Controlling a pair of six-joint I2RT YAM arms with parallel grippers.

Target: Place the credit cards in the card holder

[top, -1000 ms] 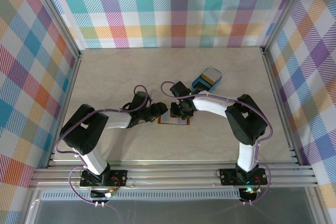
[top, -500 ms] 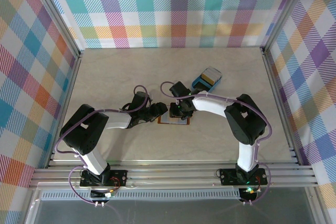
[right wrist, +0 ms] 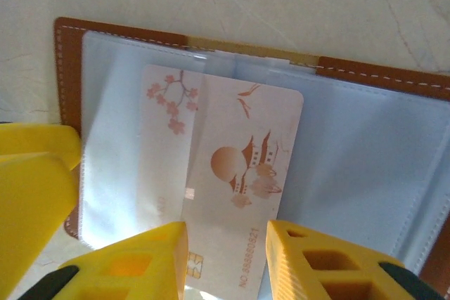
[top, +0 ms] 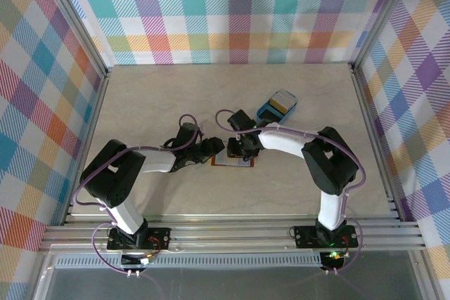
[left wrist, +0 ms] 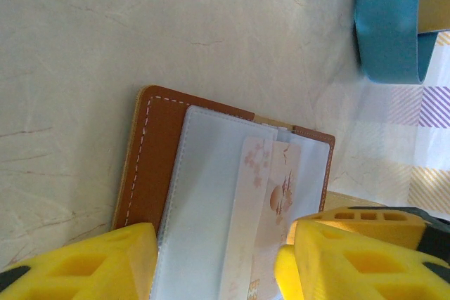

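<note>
1. Wallet (top: 232, 161) lies open and flat on the table (top: 176, 96), between the two arms. Its pale clear sleeves face up, with brown leather around them.
2. One card (right wrist: 232, 166), whitish with red-orange print, lies on the sleeves, slightly askew. In the right wrist view one long strip of it looks hazy, likely tucked under a sleeve edge. The rest is bare, so I judge it not yet seated.
3. Right tool (right wrist: 225, 261): jaws a narrow gap apart, tips over the card's near end. The card is wider than that gap, so it is not pinched. More likely it is being pressed or nudged.
4. Left tool (left wrist: 218, 265): jaws wide, one finger either side of the wallet's near end, holding nothing. I cannot tell if it touches the leather.
5. Step in hand: slide the card home. Square its edge to the pocket first. Then push lightly along the sleeve so the thin plastic does not buckle.
6. Pin the wallet with the left tool, or it may skate on the smooth table.
7. Blue tray (top: 278, 107) sits well apart, toward the back right.
</note>
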